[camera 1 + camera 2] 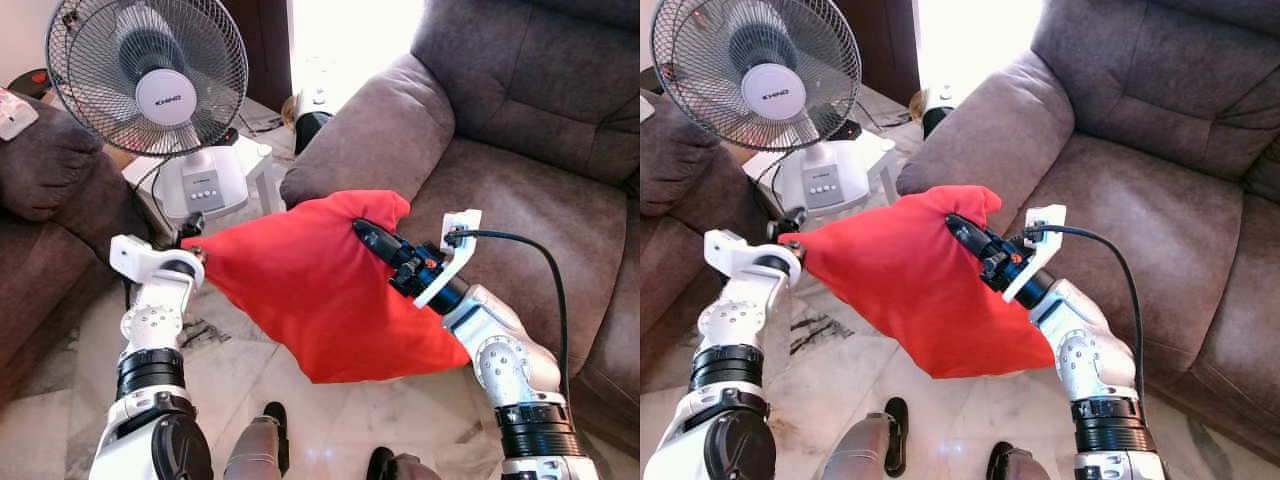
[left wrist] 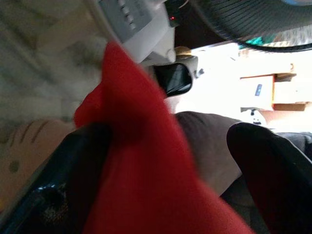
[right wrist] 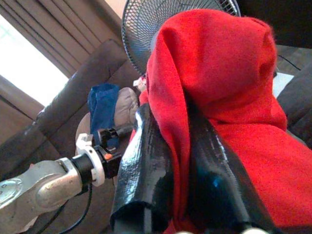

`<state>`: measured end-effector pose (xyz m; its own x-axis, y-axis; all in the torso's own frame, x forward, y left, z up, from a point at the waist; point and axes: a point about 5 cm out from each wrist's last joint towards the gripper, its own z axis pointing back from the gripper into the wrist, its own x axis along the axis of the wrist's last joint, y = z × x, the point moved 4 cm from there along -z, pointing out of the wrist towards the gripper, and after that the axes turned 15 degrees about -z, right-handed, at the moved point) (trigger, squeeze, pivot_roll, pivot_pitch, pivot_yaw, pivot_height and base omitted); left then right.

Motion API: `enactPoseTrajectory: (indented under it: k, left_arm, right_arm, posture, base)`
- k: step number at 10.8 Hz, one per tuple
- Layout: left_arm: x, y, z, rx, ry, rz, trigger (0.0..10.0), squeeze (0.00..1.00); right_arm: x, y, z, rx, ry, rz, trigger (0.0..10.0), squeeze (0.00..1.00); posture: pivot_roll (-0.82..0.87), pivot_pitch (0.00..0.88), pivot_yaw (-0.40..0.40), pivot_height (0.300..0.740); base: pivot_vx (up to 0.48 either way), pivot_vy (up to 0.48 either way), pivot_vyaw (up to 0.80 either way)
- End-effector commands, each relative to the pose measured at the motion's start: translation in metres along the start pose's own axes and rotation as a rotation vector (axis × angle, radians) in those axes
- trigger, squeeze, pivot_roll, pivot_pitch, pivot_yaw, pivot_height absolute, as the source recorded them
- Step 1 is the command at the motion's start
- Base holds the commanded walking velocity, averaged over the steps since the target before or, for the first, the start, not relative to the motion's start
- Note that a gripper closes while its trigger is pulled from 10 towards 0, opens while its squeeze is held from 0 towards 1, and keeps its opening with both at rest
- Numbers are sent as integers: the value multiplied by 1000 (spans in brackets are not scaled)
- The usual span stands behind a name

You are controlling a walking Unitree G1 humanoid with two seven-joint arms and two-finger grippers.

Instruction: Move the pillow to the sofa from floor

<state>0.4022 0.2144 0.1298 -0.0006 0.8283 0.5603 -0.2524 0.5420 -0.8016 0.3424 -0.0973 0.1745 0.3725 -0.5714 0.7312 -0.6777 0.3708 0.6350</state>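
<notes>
The red pillow (image 1: 300, 290) hangs in the air between my two arms, above the marble floor and just in front of the brown sofa (image 1: 520, 200). My left gripper (image 1: 197, 254) is open around the pillow's left corner. My right gripper (image 1: 362, 230) is shut on its upper right edge, near the sofa's armrest. In the right wrist view both black fingers (image 3: 141, 165) pinch a fold of red cloth (image 3: 229, 73). In the left wrist view red fabric (image 2: 141, 161) lies against a black finger (image 2: 63, 195). The pillow's lower corner sags toward the floor.
A standing fan (image 1: 150, 75) on a white base sits beside a small white table (image 1: 255, 165), behind and to the left of the pillow. Another brown seat (image 1: 50, 180) is at the left. The sofa's seat cushion (image 1: 540, 230) lies to the right of my right arm.
</notes>
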Motion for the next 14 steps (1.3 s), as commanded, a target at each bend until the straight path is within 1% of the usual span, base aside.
enactPoseTrajectory:
  k: [1, 3, 4, 5, 6, 10, 14]
  left_arm:
    - [-4, 10, 0, 50, 22, 39, 10000, 0]
    - [-16, 19, 0, 105, 70, 39, 10000, 0]
    - [-19, 21, 0, 113, 93, 18, 10000, 0]
    - [-23, 23, 0, 112, 114, 3, 2235, 0]
    - [-26, 24, -1, 105, 137, -7, 0, 0]
    - [-26, 21, 0, 64, 146, -21, 0, 0]
    - [-25, 16, 2, 8, 155, -66, 0, 0]
  right_arm:
    - [22, 30, -7, 148, -66, 65, 10000, 0]
    - [22, 31, -7, 149, -65, 67, 10000, 0]
    - [21, 31, -8, 149, -65, 67, 10000, 0]
    - [21, 31, -8, 149, -65, 70, 10000, 0]
    - [23, 32, -9, 149, -66, 72, 10000, 0]
    - [26, 32, -6, 146, -68, 78, 10000, 0]
    - [25, 30, -8, 137, -69, 77, 10000, 0]
  posture:
    - [181, 180, 34, 740]
    - [179, 171, 35, 740]
    - [177, 169, 36, 740]
    - [175, 170, 36, 740]
    - [174, 174, 36, 740]
    - [172, 187, 34, 740]
    - [179, 191, 36, 740]
  base:
    - [0, 0, 0]
    - [0, 0, 0]
    - [0, 0, 0]
    - [0, 0, 0]
    - [0, 0, 0]
    - [0, 0, 0]
    - [0, 0, 0]
